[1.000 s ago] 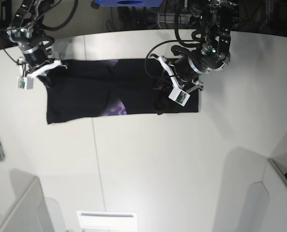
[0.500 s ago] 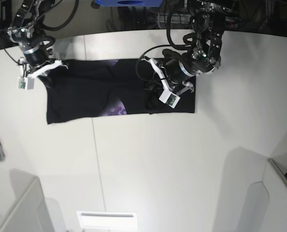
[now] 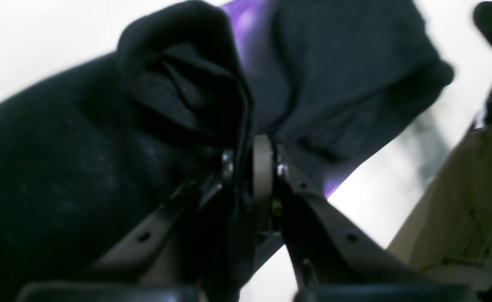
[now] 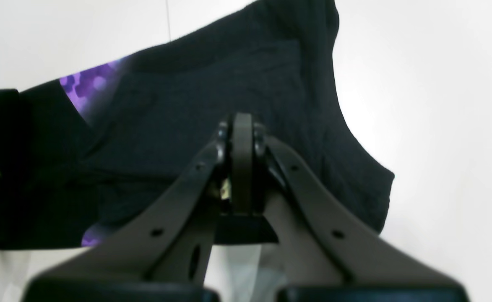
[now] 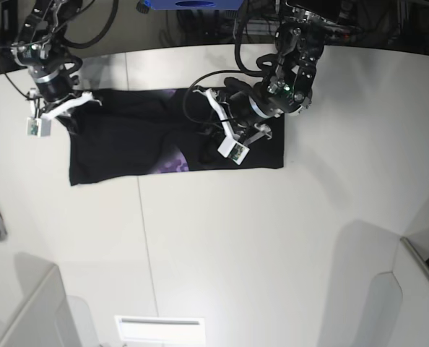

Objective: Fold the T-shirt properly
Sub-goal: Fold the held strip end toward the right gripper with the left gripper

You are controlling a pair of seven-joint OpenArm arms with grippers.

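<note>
I have the T-shirt (image 5: pixel 128 141) lying as a long dark band across the far side of the tabletop (image 5: pixel 272 238), and my left tool (image 3: pixel 246 167) is pinched narrow on a bunched fold of its right-hand end, lifted clear of the surface. My right tool (image 4: pixel 238 138) is closed tight at the far left corner of the cloth, though I cannot tell whether any fabric is actually caught in it. My worry is that the bunched wad in the left grip slips or drops crumpled if I carry it across, and if the right corner is unpinned the whole shirt could drag along with it.
</note>
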